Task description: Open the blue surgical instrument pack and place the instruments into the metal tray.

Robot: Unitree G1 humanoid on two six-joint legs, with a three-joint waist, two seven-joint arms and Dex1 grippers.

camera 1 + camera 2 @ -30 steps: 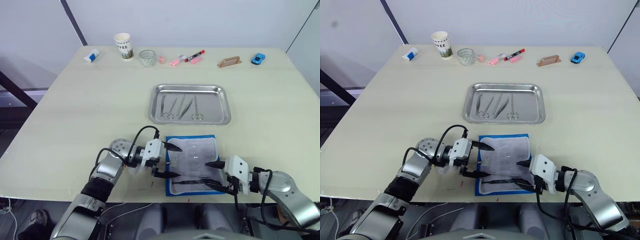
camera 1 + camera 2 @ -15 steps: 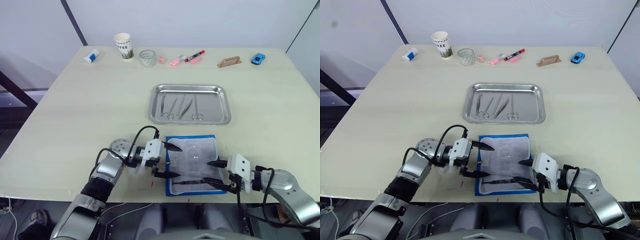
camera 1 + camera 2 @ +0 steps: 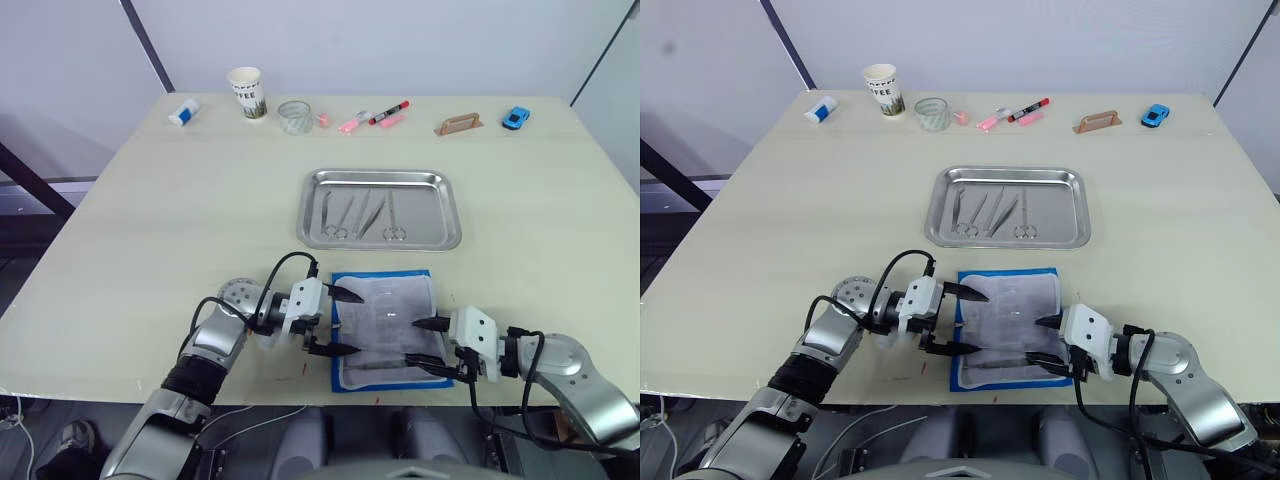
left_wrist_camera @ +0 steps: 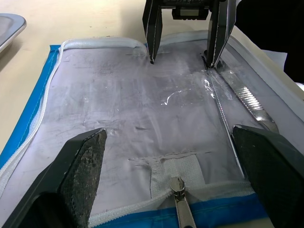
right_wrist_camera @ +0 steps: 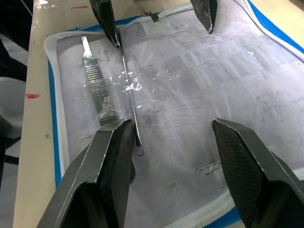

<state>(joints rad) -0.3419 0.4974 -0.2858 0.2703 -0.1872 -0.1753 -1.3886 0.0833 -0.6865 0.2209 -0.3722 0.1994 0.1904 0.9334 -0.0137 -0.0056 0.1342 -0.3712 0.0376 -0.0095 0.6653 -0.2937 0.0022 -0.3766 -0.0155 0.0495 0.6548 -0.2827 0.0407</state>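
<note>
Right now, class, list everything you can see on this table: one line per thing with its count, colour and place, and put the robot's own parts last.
Metal tray: one, silver, table centre.
Instruments in the tray: about four, silvery-grey, lying side by side.
Blue surgical instrument pack: one, blue border with a whitish clear insert, open at the near edge.
Instruments in the pack: two, silvery, a flat handle and a thin probe.
Paper cup: one, white, far edge.
Glass: one, clear, beside the cup.
Markers: a few, pink and red, far edge.
Toy car: one, blue, far right.
Brown block: one, near the car.
Small white item: one, far left.
Left gripper: open, over the pack's left side.
Right gripper: open, over its right side.
</note>
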